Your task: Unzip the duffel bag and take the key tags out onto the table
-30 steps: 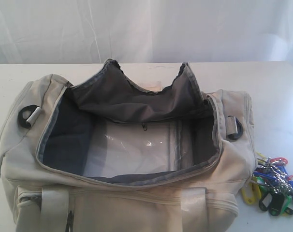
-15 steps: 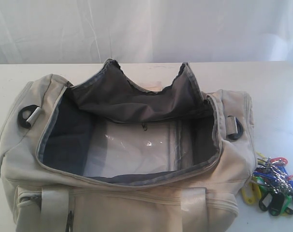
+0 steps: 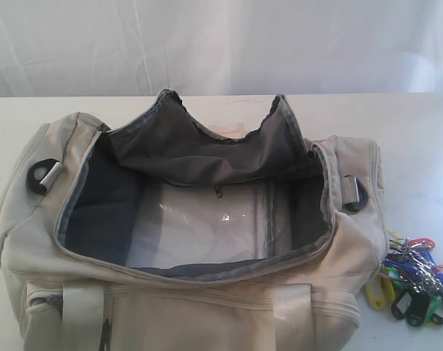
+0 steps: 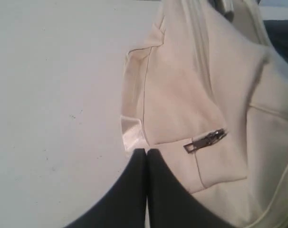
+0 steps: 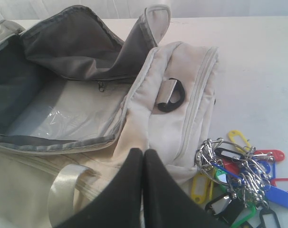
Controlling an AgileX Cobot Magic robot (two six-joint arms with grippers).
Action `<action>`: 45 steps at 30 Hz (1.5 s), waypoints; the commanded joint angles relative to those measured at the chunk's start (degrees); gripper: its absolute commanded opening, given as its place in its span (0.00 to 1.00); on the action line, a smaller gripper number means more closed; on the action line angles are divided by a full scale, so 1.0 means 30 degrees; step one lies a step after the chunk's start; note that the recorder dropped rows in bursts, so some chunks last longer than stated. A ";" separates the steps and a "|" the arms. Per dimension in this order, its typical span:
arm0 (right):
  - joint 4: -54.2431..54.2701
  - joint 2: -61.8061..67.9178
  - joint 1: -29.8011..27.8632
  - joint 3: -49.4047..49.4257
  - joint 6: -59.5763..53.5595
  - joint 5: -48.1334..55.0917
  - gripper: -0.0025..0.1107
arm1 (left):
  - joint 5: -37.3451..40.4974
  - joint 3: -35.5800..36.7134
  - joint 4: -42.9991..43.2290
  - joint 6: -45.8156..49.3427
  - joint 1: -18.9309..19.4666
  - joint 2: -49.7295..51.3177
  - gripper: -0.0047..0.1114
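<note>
Cream duffel bag (image 3: 170, 307): unzipped, front cropped by frame
Bunched key tags (image 3: 415, 292): on table (image 3: 419, 146), edge-cropped
Left gripper (image 4: 147, 153), right gripper (image 5: 143, 153): pressed together, empty

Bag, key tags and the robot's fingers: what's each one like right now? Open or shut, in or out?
Duffel bag: unzipped, flap folded back, no tags seen inside.
Key tags: out of the bag, lying in a bunch on the table beside it.
Left fingers: shut, holding nothing.
Right fingers: shut, holding nothing.
</note>
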 commanded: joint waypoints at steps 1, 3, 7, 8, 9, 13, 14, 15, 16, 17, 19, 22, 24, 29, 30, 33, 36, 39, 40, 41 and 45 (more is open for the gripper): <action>-0.0043 -0.0132 0.0071 0.0081 -0.0047 -0.0055 0.02 | 0.0257 0.0127 0.0932 0.0255 0.0028 -0.0100 0.04; -0.0043 -0.0132 0.0071 0.0081 -0.0047 -0.0055 0.02 | 0.0257 0.0127 0.1163 0.0745 0.0028 -0.0100 0.04; -0.0043 -0.0132 0.0071 0.0081 -0.0047 -0.0055 0.02 | 0.0257 0.0127 0.1489 0.0831 0.0028 -0.0100 0.04; -0.0043 -0.0132 0.0071 0.0081 -0.0047 -0.0055 0.02 | 0.0257 0.0127 0.1489 0.0684 0.0028 -0.0100 0.04; -0.0043 -0.0132 0.0071 0.0081 -0.0047 -0.0055 0.02 | 0.0293 0.0127 0.1550 0.0383 0.0028 -0.0100 0.04; -0.0043 -0.0132 0.0071 0.0081 -0.0047 -0.0055 0.02 | 0.0372 0.0127 0.1566 -0.0222 0.0028 -0.0100 0.04; -0.0043 -0.0132 0.0071 0.0081 -0.0047 -0.0055 0.02 | 0.0495 0.0127 0.1566 -0.0222 0.0028 -0.0100 0.04; -0.0043 -0.0132 0.0071 0.0081 -0.0047 -0.0055 0.02 | 0.0670 0.0127 0.1649 -0.0222 0.0028 -0.0100 0.04; -0.0043 -0.0132 0.0071 0.0081 -0.0047 -0.0055 0.02 | 0.0818 0.0127 0.1649 -0.0222 0.0028 -0.0100 0.04; -0.0043 -0.0132 0.0071 0.0081 -0.0047 -0.0055 0.02 | 0.1212 0.0127 0.1799 -0.0260 0.0028 -0.0100 0.04; -0.0043 -0.0132 0.0071 0.0081 -0.0047 -0.0055 0.02 | 0.1896 0.0127 0.2024 -0.0483 0.0028 -0.0100 0.04; -0.0043 -0.0132 0.0071 0.0081 -0.0047 -0.0055 0.02 | 0.2087 0.0127 0.2024 -0.0509 0.0028 -0.0100 0.04; -0.0043 -0.0132 0.0071 0.0081 -0.0047 -0.0055 0.02 | 0.2082 0.0127 0.2062 -0.0565 0.0028 -0.0100 0.04; -0.0043 -0.0132 0.0071 0.0081 -0.0047 -0.0055 0.02 | 0.2283 0.0127 0.2288 -0.1244 0.0066 -0.0100 0.04; -0.0043 -0.0132 0.0071 0.0081 -0.0047 -0.0055 0.02 | 0.2421 0.0127 0.2401 -0.1451 0.0164 -0.0100 0.04; -0.0043 -0.0132 0.0071 0.0081 -0.0047 -0.0055 0.02 | 0.2988 0.0127 0.2569 -0.1517 0.0606 -0.0100 0.04; -0.0043 -0.0132 0.0071 0.0081 -0.0047 -0.0055 0.02 | 0.2939 0.0127 0.2711 -0.1564 0.0842 -0.0100 0.04; -0.0043 -0.0132 0.0071 0.0081 -0.0047 -0.0055 0.02 | 0.2824 0.0127 0.3106 -0.1564 0.0800 -0.0100 0.04; -0.0043 -0.0132 0.0071 0.0081 -0.0047 -0.0055 0.02 | 0.2786 0.0127 0.3198 -0.1564 0.0762 -0.0100 0.04; -0.0043 -0.0132 0.0071 0.0081 -0.0047 -0.0055 0.02 | 0.2786 0.0127 0.3314 -0.1564 0.0671 -0.0100 0.04; -0.0043 -0.0132 0.0071 0.0081 -0.0047 -0.0055 0.02 | 0.2633 0.0127 0.4169 -0.1564 0.0255 -0.0100 0.04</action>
